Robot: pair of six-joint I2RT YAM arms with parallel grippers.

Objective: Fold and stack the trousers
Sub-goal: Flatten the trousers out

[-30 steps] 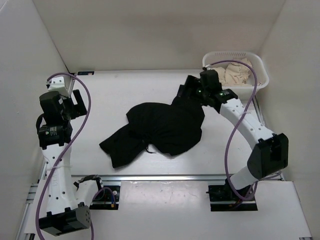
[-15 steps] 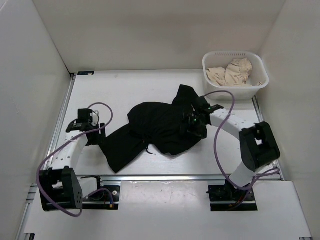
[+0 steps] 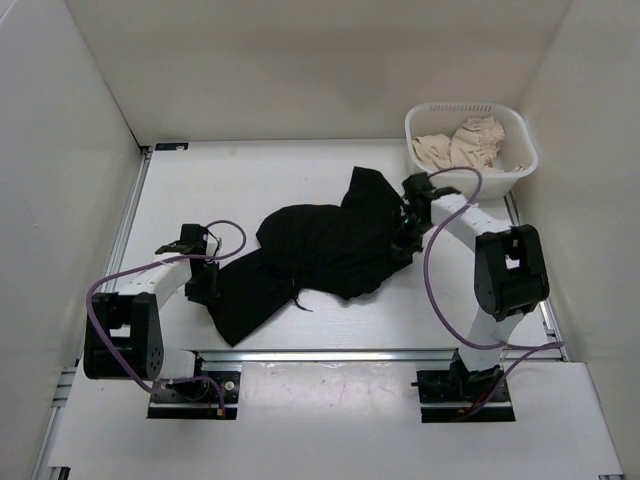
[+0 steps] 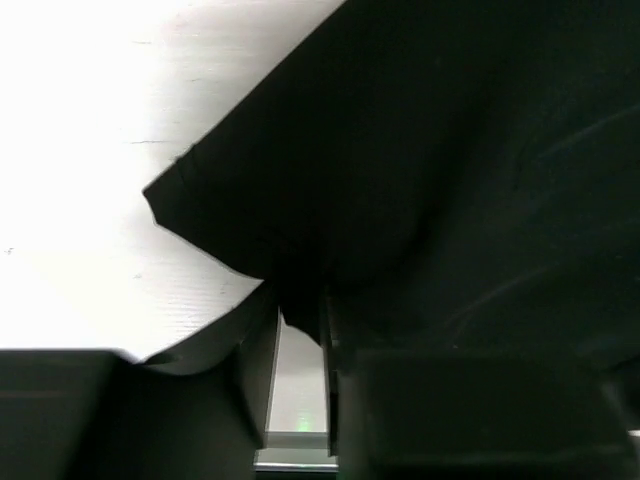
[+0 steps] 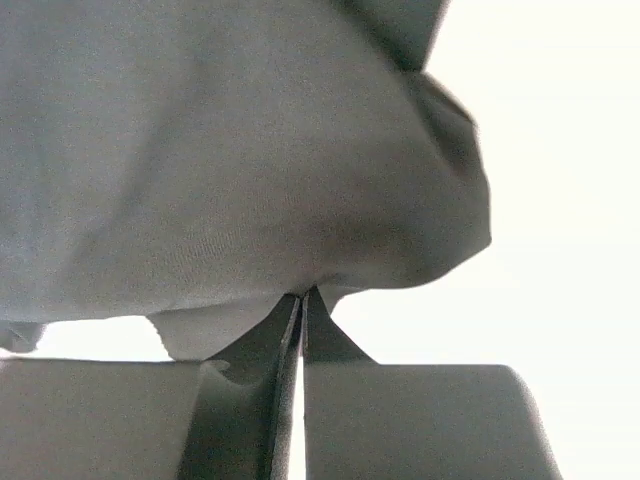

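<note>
- The trousers (image 3: pixel 320 250) lie crumpled in the middle of the surface (image 3: pixel 250 170). The white basket (image 3: pixel 468 107) stands near their far-right tip.
- The left hand (image 4: pixel 300 318) is narrow and seems to pinch a small fold at the near-left edge of the cloth.
- The right hand (image 5: pixel 302 298) is almost closed on a thin edge at the right side.
- The fabric looks soft, light and limp. I think it will sag and drag, so hems or waistband corners are better holds than loose folds.
</note>
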